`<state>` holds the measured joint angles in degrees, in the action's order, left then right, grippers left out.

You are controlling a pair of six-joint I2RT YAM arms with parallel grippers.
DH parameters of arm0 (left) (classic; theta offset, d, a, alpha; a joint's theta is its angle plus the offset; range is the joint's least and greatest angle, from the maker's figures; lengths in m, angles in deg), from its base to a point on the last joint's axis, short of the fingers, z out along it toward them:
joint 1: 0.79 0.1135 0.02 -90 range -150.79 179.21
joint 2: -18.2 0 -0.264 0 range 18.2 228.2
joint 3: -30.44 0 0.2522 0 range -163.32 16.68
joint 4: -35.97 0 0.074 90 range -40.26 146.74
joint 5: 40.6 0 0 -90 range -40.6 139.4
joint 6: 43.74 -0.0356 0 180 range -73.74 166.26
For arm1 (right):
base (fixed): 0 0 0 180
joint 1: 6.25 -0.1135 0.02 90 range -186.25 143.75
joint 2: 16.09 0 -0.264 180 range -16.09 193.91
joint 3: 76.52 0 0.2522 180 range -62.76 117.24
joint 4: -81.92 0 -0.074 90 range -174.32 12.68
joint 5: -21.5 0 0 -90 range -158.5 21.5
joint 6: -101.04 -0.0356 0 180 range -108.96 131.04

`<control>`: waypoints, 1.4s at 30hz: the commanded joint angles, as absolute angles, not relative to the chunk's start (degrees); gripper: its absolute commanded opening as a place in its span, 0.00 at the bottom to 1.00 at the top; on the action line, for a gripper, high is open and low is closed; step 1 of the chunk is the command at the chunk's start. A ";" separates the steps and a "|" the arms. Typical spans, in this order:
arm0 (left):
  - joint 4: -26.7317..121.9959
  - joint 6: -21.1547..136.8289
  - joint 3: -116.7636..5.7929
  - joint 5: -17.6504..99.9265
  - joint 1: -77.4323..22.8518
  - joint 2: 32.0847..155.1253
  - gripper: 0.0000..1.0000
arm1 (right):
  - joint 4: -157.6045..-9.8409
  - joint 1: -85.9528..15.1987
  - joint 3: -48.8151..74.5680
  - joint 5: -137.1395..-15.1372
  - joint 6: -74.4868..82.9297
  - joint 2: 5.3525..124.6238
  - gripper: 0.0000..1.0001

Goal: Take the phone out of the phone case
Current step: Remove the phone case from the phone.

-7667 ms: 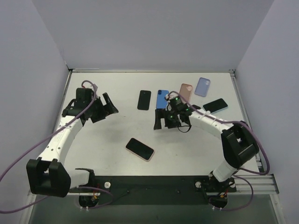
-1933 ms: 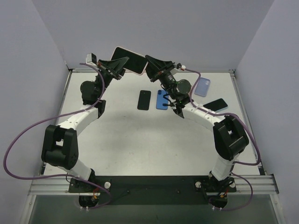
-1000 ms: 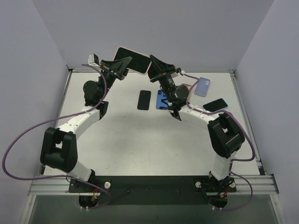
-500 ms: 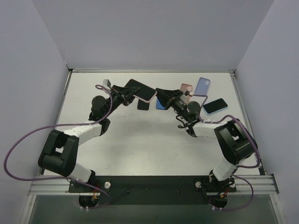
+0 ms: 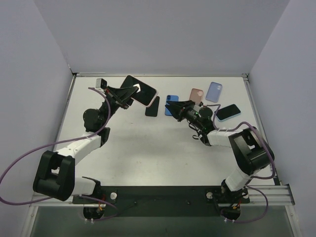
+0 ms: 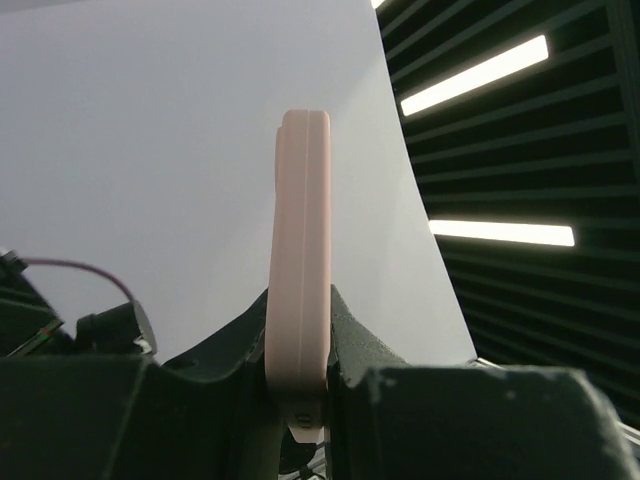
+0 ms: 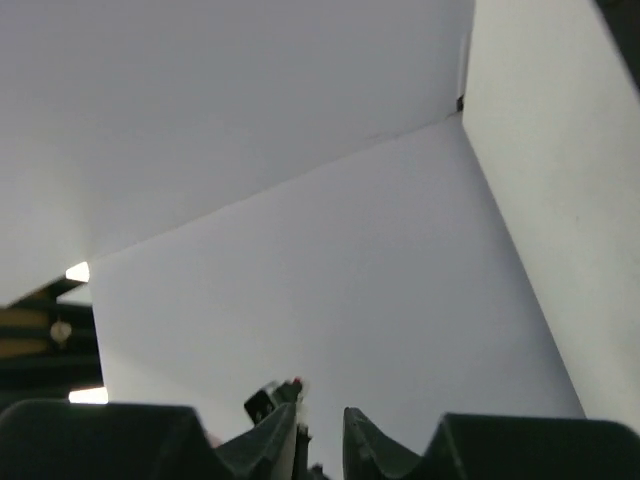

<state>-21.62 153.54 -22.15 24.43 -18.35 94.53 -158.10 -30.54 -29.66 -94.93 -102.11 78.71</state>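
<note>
Near the held phone (image 5: pixel 138 90) — black phone (image 5: pixel 153 109), blue case (image 5: pixel 170 104).

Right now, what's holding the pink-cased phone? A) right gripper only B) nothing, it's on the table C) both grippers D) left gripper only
D: the left gripper clamps the pink-cased phone by its edge; the right gripper is apart from it, shut on nothing.

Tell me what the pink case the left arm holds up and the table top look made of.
The pink case: probably silicone or soft plastic, matte; rounded edge, no glare. The table top: maybe painted board or laminate, white, matte; flat, dull sheen.
</note>
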 commanded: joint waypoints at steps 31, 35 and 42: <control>-45.54 154.80 -22.78 23.82 -18.46 97.83 0.00 | -164.82 -33.85 -13.19 -109.02 -84.59 71.01 0.37; -45.54 154.71 -22.87 23.82 -18.46 97.91 0.00 | -165.53 -34.02 -13.27 -108.75 -84.85 71.45 0.35; -45.63 154.80 -22.52 23.82 -18.28 97.92 0.00 | -169.92 -32.97 -15.56 -105.77 -86.35 69.69 0.42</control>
